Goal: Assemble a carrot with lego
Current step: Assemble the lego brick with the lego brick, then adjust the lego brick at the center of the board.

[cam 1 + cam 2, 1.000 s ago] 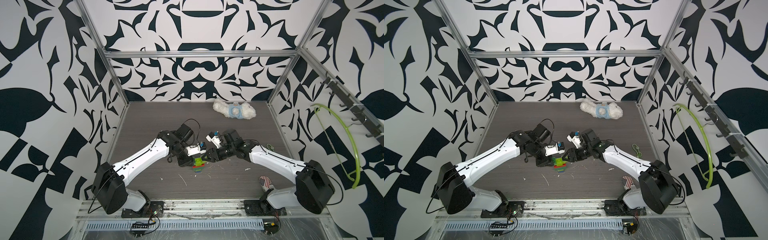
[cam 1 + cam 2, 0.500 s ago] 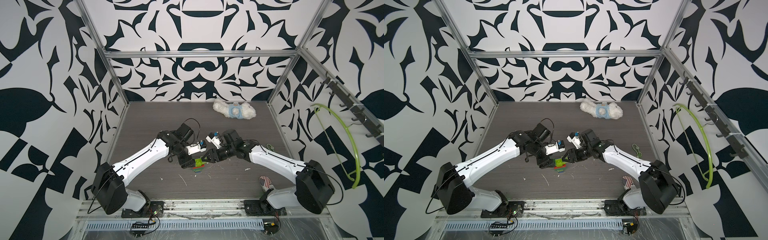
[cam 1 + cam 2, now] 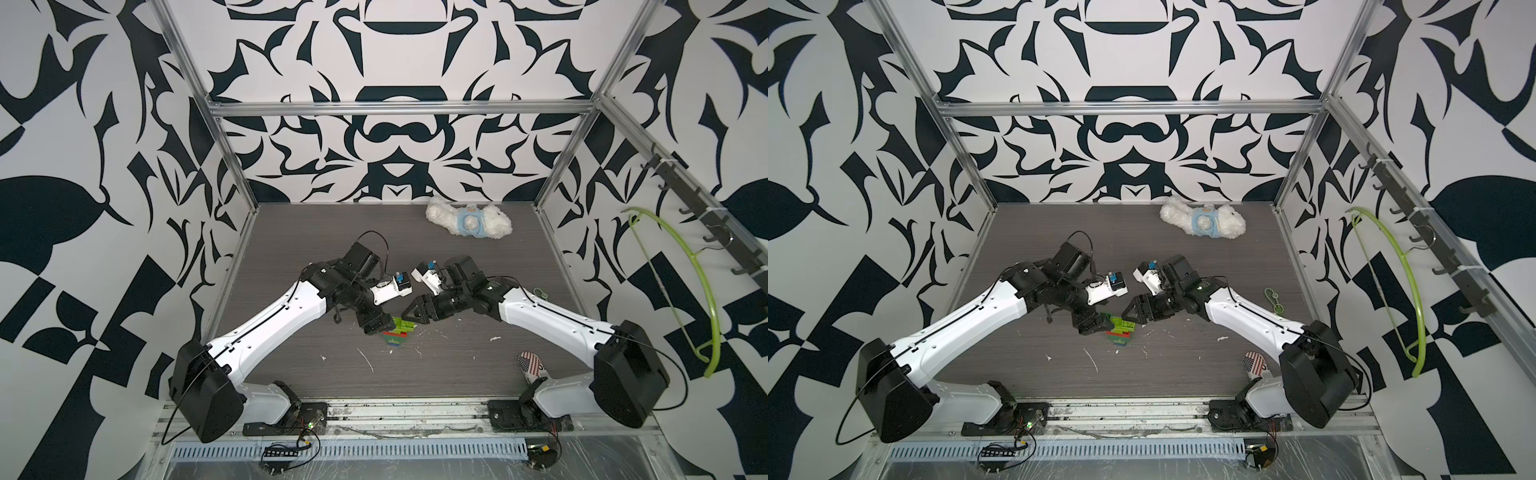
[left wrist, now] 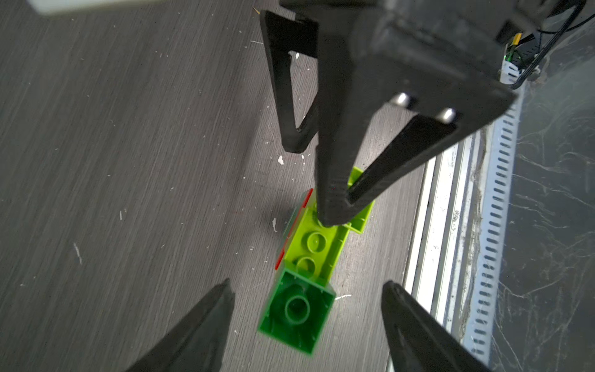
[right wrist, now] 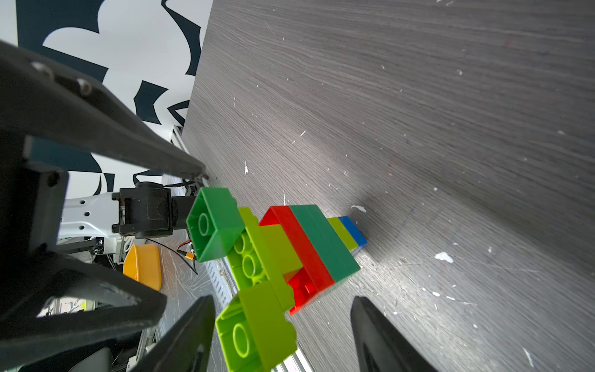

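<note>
We note both sets of jaws have spread since a second ago. Black left gripper (image 4: 306, 286) and black right gripper (image 5: 281, 299) gape apart, clamping nothing, either side of the forked top of the tapered multicolour plastic-brick carrot (image 5: 315, 244). Its blue tip is on the dark wood-grain table (image 5: 418, 96).

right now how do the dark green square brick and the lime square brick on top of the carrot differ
Colour: the dark green square brick is deep green, the lime square brick yellow-green. Place: dark green caps one end of the lime oblong brick, lime the other. The dark green one sits between the left gripper's open fingers, the lime one between the right gripper's. Both are square, two-by-two-stud.
</note>
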